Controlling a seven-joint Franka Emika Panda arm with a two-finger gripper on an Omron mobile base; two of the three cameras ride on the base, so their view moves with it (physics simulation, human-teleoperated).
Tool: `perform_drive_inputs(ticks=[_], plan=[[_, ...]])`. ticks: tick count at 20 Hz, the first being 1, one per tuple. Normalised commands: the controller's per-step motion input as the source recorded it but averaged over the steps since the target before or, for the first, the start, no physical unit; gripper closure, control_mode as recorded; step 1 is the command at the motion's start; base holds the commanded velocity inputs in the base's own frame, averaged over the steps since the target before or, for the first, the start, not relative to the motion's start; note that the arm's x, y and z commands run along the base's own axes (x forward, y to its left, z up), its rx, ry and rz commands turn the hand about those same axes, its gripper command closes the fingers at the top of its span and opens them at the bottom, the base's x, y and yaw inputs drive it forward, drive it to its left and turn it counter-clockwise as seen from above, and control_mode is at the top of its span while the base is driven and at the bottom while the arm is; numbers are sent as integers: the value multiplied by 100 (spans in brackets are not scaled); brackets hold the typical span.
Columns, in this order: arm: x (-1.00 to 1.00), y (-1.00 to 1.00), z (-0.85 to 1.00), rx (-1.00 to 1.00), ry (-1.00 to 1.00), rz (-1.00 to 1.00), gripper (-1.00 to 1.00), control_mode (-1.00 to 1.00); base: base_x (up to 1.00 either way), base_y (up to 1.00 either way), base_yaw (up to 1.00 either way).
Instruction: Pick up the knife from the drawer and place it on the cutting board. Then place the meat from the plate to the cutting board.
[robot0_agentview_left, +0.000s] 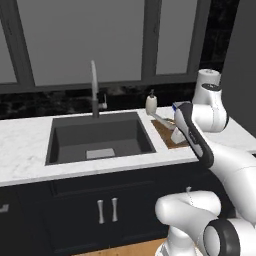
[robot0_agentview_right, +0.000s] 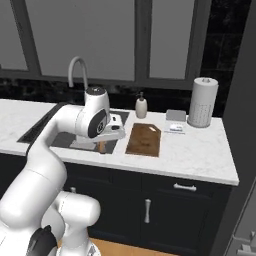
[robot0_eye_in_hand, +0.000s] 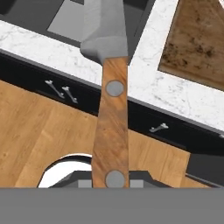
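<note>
My gripper (robot0_eye_in_hand: 109, 183) is shut on the knife (robot0_eye_in_hand: 110, 118), holding the orange-brown wooden handle near its butt. The silver blade (robot0_eye_in_hand: 104, 30) points out over the counter edge toward the sink. From the right base view the gripper (robot0_agentview_right: 106, 140) hangs at the sink's right rim, with the handle end (robot0_agentview_right: 102, 146) poking out below it. The reddish-brown cutting board (robot0_agentview_right: 144, 140) lies bare on the counter just right of the hand, also seen as the cutting board (robot0_eye_in_hand: 197, 48) and the cutting board (robot0_agentview_left: 167, 135). The plate and the meat are on the counter right of the board, by the paper towel roll. A shut drawer front (robot0_agentview_right: 185, 187) sits under the counter.
A black sink (robot0_agentview_left: 100, 137) with a faucet (robot0_agentview_left: 94, 87) is left of the board. A soap dispenser (robot0_agentview_right: 141, 107) stands behind the board, a paper towel roll (robot0_agentview_right: 202, 102) at the far right. A small pale object (robot0_agentview_right: 175, 128) lies near a grey square.
</note>
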Motion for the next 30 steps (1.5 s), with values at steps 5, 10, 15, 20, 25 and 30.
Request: perform_drive_inputs(ticks=[5, 10, 15, 20, 25, 30], plan=[[0, 0, 0, 0, 0, 0, 100, 100, 25, -59, 0], [12, -10, 0, 4, 0, 0, 100, -100, 16, -23, 0], [61, -15, 0, 8, 1, -1, 100, -100, 0, 0, 0], [84, -1, -10, 6, 8, -5, 100, -100, 0, 0, 0], [75, 0, -22, 0, 9, -8, 100, -100, 0, 0, 0], [64, 0, -45, 0, 9, -7, 100, -100, 0, 0, 0]])
